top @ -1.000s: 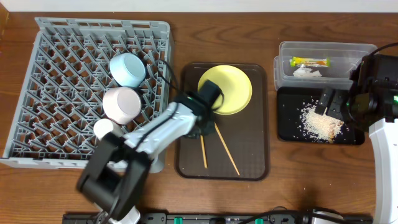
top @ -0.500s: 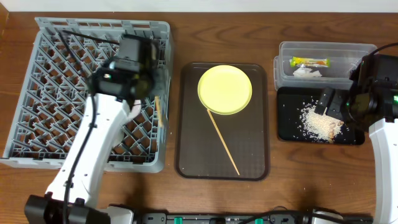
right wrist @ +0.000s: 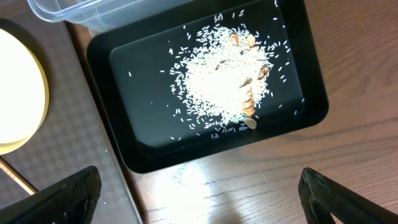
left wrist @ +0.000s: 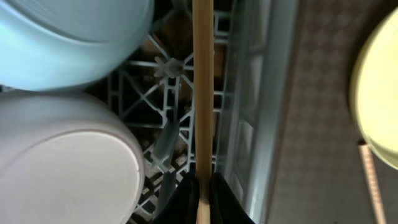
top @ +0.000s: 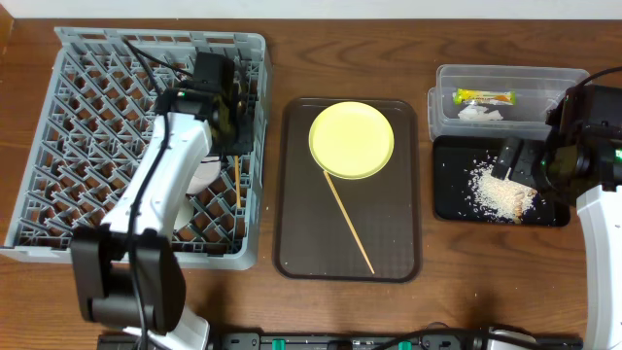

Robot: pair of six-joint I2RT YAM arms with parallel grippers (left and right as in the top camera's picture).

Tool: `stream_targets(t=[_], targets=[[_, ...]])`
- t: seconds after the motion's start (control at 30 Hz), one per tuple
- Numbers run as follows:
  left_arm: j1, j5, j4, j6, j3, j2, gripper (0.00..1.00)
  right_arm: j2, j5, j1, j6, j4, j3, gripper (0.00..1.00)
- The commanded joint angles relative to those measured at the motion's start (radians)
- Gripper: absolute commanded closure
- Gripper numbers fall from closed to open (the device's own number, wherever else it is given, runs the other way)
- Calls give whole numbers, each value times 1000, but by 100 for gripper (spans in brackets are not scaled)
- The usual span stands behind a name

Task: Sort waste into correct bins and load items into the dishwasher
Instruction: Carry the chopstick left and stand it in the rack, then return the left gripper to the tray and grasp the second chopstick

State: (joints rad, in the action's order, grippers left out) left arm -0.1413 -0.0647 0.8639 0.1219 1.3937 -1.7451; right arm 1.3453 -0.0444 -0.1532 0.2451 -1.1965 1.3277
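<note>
My left gripper (top: 229, 146) is shut on a wooden chopstick (top: 236, 185) and holds it over the right side of the grey dish rack (top: 87, 58). In the left wrist view the chopstick (left wrist: 203, 87) runs between the fingers (left wrist: 204, 199), beside the light blue bowl (left wrist: 74, 37) and the pinkish-white bowl (left wrist: 62, 168). The second chopstick (top: 348, 222) lies on the brown tray by the yellow plate (top: 351, 139). My right gripper (right wrist: 193, 199) is open above the black tray (right wrist: 124, 81) of rice grains (right wrist: 217, 87). The clear tub (top: 539, 83) holds the wrapper (top: 484, 96) and paper scrap (top: 476, 113).
The dark brown serving tray (top: 389, 248) lies between the rack and the bins. My left arm (top: 155, 214) stretches over the rack's front right. The right arm's body (top: 593, 156) stands at the table's right edge.
My left gripper picked one chopstick off the brown tray and carried it left to the rack's right side, then lowered it toward the front. The right arm has not moved.
</note>
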Motion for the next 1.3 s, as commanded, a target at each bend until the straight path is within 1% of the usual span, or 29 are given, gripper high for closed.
stream_targets(t=[0.0, 0.07, 0.1, 0.17, 0.23, 0.27, 0.37, 0.5, 0.53, 0.57, 0.63, 0.77, 0.87, 0.97, 1.1, 1.2, 1.23, 1.27], targets=[[0, 5, 3, -21, 4, -12, 88, -3, 0, -8, 1, -1, 18, 1], [0, 5, 3, -21, 5, -2, 77, -3, 1, -8, 1, -1, 18, 1], [0, 5, 4, -21, 6, 10, 67, -3, 0, -8, 1, -1, 18, 1], [0, -18, 10, -21, 6, 32, 60, -3, 0, -8, 1, -1, 18, 1], [-1, -68, 13, -20, 6, 61, 59, -3, 0, -8, 1, -1, 18, 1], [-6, -120, 18, -2, 6, 85, 58, -3, 0, -8, 1, -1, 18, 1], [-39, -214, 19, 62, 5, 115, 58, -3, 0, -8, 1, -2, 18, 1], [-139, -208, 18, 218, -7, 104, 55, -3, 0, -7, 1, -1, 18, 1], [-166, -198, 17, 261, -15, 98, 53, -3, 0, -8, 1, -1, 18, 1], [-211, -162, 14, 344, -31, 84, 49, -3, 0, -8, 1, -2, 18, 1], [-274, -108, 12, 435, -51, 59, 46, -3, 0, -8, 1, -2, 18, 1], [-405, -77, -10, 505, -60, -36, 42, -3, 1, -7, 1, -2, 18, 1], [-472, -76, -55, 511, -60, -108, 43, -3, 1, -8, 1, -2, 18, 1], [-521, -76, -75, 555, -60, -177, 42, -3, 1, -8, 1, -4, 18, 1], [-563, -77, -100, 599, -60, -255, 42, -3, 1, -8, 1, -5, 18, 1], [-581, -77, -110, 599, -60, -296, 43, -3, 0, -8, 1, -5, 18, 1], [-584, -77, -107, 599, -60, -302, 46, -3, 0, -8, 1, -5, 18, 1], [-585, -76, -101, 598, -60, -305, 52, -3, 0, -8, 1, -5, 18, 1]])
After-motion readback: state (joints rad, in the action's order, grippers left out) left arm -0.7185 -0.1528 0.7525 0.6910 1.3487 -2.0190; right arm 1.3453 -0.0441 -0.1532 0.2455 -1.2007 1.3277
